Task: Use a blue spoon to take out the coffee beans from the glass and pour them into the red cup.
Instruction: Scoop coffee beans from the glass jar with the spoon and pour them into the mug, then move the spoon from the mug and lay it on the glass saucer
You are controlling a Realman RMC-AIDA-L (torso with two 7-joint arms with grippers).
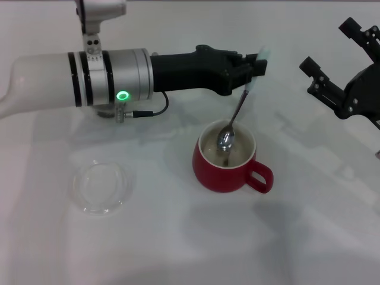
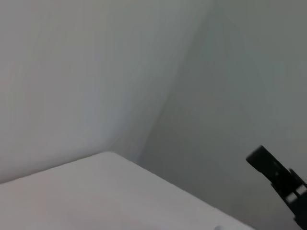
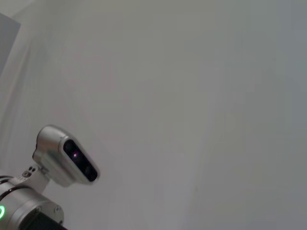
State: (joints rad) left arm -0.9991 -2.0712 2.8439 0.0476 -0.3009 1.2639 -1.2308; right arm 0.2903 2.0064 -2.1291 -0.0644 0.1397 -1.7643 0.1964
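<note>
The red cup [image 1: 222, 176] stands on the white table near the middle, its loop handle pointing right. My left gripper [image 1: 256, 65] reaches in from the left, just above and behind the cup, and is shut on the pale blue handle of the blue spoon [image 1: 238, 110]. The spoon hangs steeply, with its shiny bowl down inside the cup's cream interior. I cannot make out any coffee beans in the spoon or the cup. The glass is not in view. My right gripper [image 1: 330, 54] is raised at the far right, open and empty.
A flat shallow clear glass dish [image 1: 102, 186] lies on the table left of the cup. My left forearm spans the back of the table. The left wrist view shows the table edge and part of the right gripper [image 2: 278, 176].
</note>
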